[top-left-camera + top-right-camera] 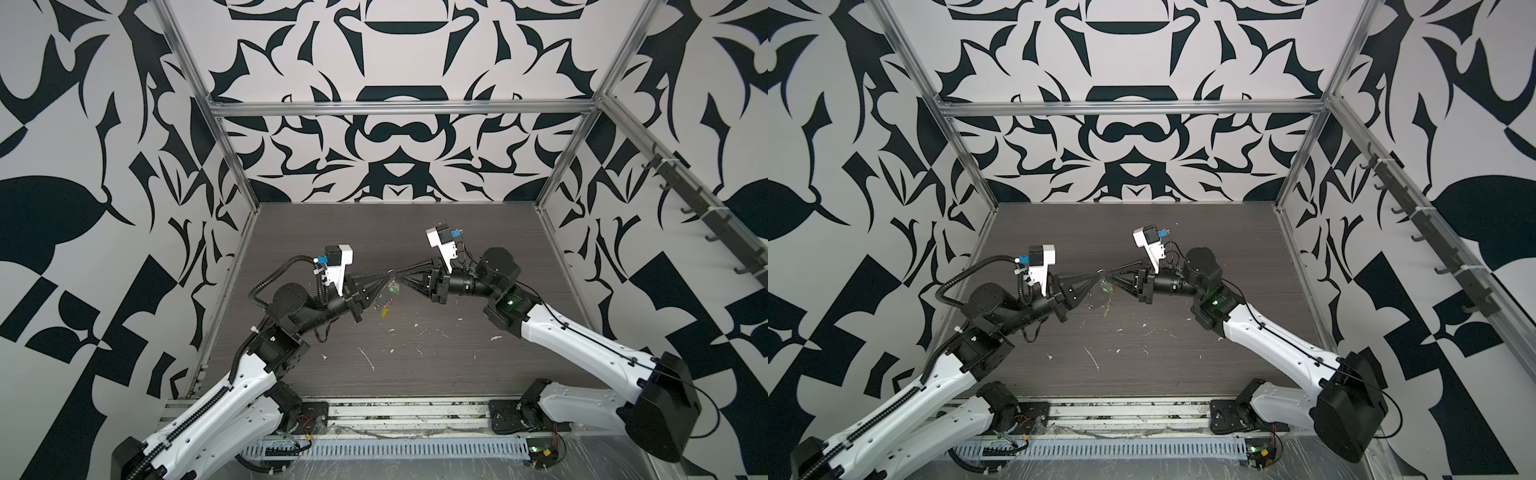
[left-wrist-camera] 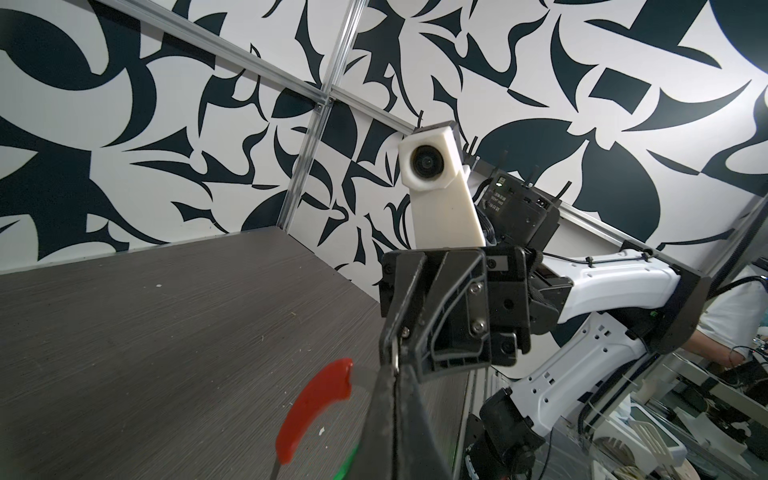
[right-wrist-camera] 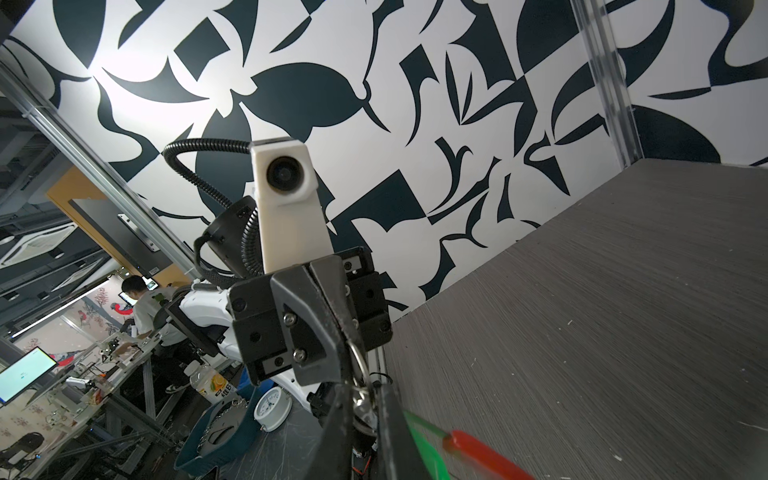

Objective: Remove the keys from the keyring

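Both grippers meet tip to tip above the middle of the table. My left gripper (image 1: 388, 275) (image 2: 394, 376) is shut on the keyring (image 1: 393, 279), a small silver ring. My right gripper (image 1: 399, 273) (image 3: 362, 397) faces it, its fingers closing on the same ring (image 3: 360, 401). A green key (image 1: 394, 286) (image 3: 424, 451) hangs from the ring just under the tips. A yellow key (image 1: 386, 309) (image 1: 1108, 308) hangs lower, clear of the table top.
White flecks (image 1: 368, 360) are scattered over the dark wood table (image 1: 478, 232). Patterned walls and aluminium frame posts (image 1: 232, 166) close in three sides. A rail (image 1: 407, 409) and cable duct run along the front edge.
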Controlling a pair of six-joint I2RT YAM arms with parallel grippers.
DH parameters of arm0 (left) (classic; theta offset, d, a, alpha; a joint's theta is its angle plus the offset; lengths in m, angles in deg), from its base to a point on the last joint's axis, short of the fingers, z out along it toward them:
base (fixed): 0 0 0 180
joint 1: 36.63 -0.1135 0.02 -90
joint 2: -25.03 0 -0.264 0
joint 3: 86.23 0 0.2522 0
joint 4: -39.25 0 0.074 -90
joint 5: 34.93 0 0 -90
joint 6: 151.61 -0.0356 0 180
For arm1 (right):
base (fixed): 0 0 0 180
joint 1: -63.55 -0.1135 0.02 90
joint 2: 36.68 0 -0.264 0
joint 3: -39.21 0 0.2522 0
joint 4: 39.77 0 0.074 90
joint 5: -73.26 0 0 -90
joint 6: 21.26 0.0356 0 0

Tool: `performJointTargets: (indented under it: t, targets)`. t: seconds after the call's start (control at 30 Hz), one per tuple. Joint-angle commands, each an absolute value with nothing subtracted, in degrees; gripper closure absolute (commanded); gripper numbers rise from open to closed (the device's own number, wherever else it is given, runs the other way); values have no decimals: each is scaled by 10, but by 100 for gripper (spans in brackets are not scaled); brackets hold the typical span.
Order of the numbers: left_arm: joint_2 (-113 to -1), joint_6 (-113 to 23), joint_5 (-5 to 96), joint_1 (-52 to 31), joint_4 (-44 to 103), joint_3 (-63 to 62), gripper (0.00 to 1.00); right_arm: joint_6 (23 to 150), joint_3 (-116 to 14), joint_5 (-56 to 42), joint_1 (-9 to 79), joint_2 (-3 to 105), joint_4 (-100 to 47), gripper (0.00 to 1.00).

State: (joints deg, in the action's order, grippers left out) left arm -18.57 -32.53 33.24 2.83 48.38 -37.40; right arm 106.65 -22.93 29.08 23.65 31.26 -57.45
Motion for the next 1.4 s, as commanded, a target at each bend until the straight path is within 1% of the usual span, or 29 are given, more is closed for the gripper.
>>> performJointTargets:
  t: [0.0,0.17,0.37,0.4,0.43,0.5,0.63,0.83,0.87,0.93,1.0,1.03,1.1,1.2,1.23,1.3,1.33,1.37]
  targets:
    - [-182,-329,333,30,498,-378,100,1059,-255,289,233,306,-594,88]
    - [-188,-329,330,30,494,-375,100,1061,-262,295,233,311,-595,99]
    - [-194,-330,328,30,493,-371,100,1066,-264,305,233,313,-597,100]
    - [-193,-330,329,30,491,-371,100,1069,-264,305,233,313,-600,97]
    - [-192,-330,329,30,490,-371,100,1073,-262,305,233,313,-605,91]
    - [-191,-331,329,30,487,-370,100,1077,-262,304,233,312,-612,84]
    - [-189,-332,326,30,485,-370,100,1092,-258,304,233,314,-634,84]
    - [-184,-332,334,30,484,-372,100,1121,-262,320,233,325,-669,91]
    - [-183,-332,334,30,485,-373,100,1121,-262,320,233,325,-668,91]
    - [-185,-332,333,30,486,-372,100,1123,-263,323,232,325,-668,88]
    - [-186,-331,333,30,486,-371,100,1124,-261,323,231,324,-669,88]
    - [-186,-331,333,30,486,-371,100,1124,-261,323,230,323,-668,90]
    - [-186,-330,332,30,487,-370,100,1123,-262,324,227,322,-665,99]
    - [-186,-328,325,30,470,-359,100,1097,-270,320,227,315,-618,100]
    - [-184,-329,323,30,454,-353,96,1075,-275,318,227,308,-584,100]
    - [-176,-329,323,30,422,-345,69,1021,-297,318,228,298,-495,100]
    - [-170,-329,325,29,410,-343,58,991,-312,317,228,296,-440,100]
    - [-164,-331,326,30,399,-341,52,960,-330,324,230,296,-381,100]
